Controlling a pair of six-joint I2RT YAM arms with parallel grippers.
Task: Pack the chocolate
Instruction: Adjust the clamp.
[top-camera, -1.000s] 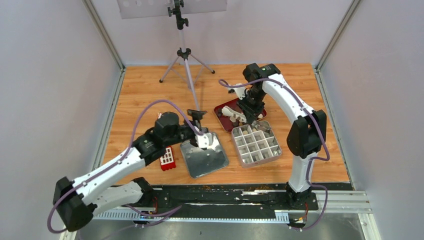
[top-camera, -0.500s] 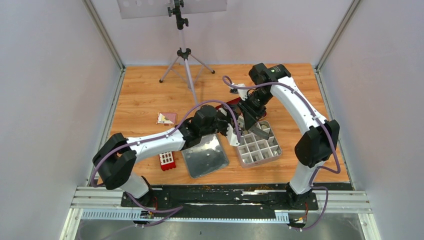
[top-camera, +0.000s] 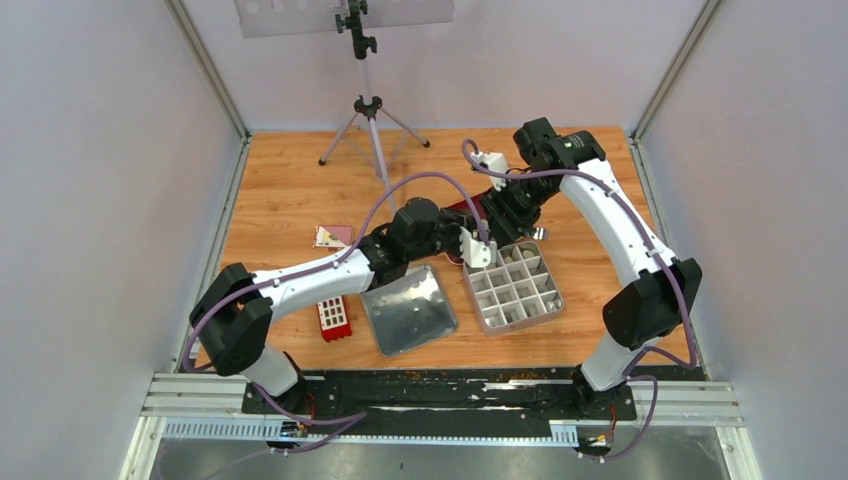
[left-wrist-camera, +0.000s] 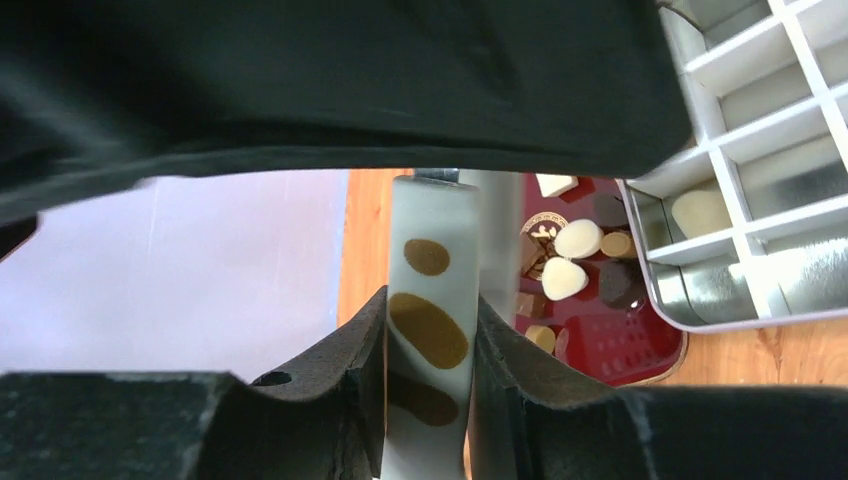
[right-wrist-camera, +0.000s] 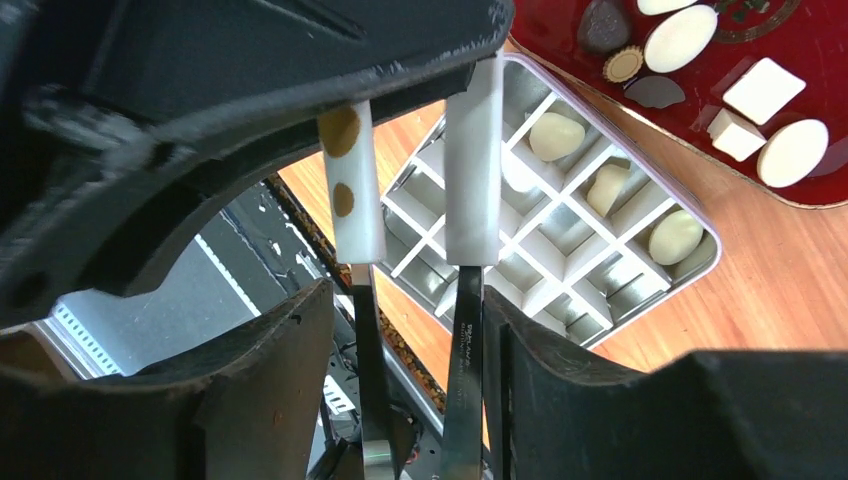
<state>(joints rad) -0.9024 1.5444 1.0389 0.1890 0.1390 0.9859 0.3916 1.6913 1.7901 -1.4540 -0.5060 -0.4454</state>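
**Entry: chocolate packing, pick stage, early.**

- Lid (top-camera: 408, 312), red block (top-camera: 333, 317): nearest the bases, apart from the work.
- Box (top-camera: 515, 295): open, divided into cells. Three or four cream pieces sit in the far cells and the rest are bare, so most of the job is judged to remain.
- Right gripper (right-wrist-camera: 408, 290): open around the metal arms of the tongs (right-wrist-camera: 470, 170). The tong arms are spread with nothing between them, over the box.
- Left gripper (left-wrist-camera: 428, 310): clamped on the white handle of the same tongs (left-wrist-camera: 430, 270). The arms are spread apart, the tips are out of sight, and they point toward the tray.
- Tray (right-wrist-camera: 820, 50): dark red, just beyond the box, holding the loose chocolate (left-wrist-camera: 578, 238).
- Chocolate, appearance: small, smooth pieces. There are cream ovals and squares, dark rounded lumps and one ridged tan disc, lying close together.
- Next move, judged: set open tongs astride one piece, pinch it lightly, lift it and drop it in a bare cell. Neighbouring pieces crowd the approach.
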